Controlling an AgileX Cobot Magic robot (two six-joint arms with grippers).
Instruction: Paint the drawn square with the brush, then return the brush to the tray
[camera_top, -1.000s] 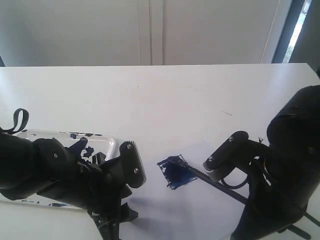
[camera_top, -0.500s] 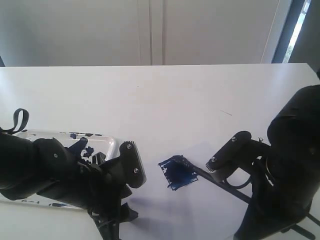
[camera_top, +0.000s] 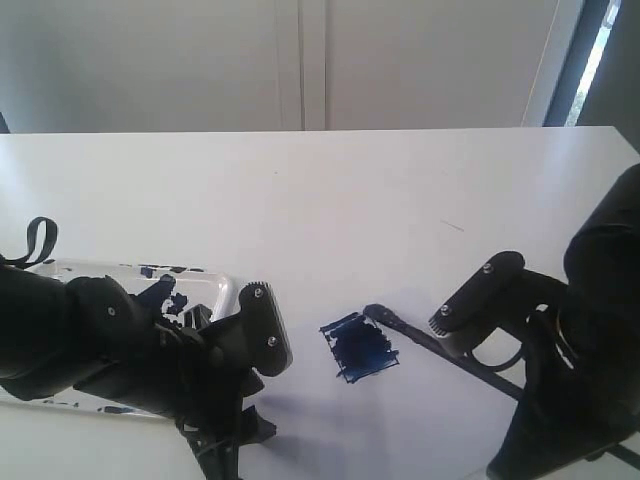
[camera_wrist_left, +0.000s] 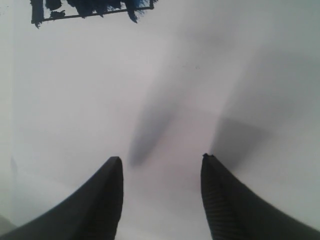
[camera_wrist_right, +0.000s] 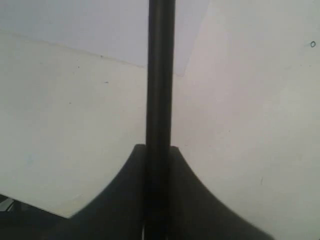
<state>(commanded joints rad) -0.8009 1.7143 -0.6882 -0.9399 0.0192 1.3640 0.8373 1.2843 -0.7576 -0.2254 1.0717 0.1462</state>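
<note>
On the far left the tray (camera_top: 226, 287) lies on the counter (camera_top: 300, 200), smeared blue-black, with my left arm lying over most of it. The left hand (camera_wrist_left: 160, 159) hangs over white paper with its two fingers well apart and nothing between them. From its wrist camera I see the lower edge of the drawn square (camera_wrist_left: 85, 7) just ahead of it.

In the middle, the drawn square (camera_top: 360, 348) is mostly covered in dark blue strokes, with thin white streaks showing through. I judge the painting step nearly done, but not finished.

Further right, the brush (camera_top: 410, 332) runs slantwise from the square's upper right corner down towards my right arm. Its tip sits just beside that corner, off the painted patch. I cannot tell whether it touches the sheet.

The right hand (camera_wrist_right: 159, 147) is closed tight on the brush (camera_wrist_right: 160, 75), with the black shaft running straight out between its fingers and a corner of the paper (camera_wrist_right: 90, 25) beyond it.

My reading is that I am still painting. The next move is to take the brush back over the square; after that, I lift the tip clear and carry the brush across to the tray. The left arm covers much of it, so I need either to clear that arm or to aim for the tray's bare right end.
</note>
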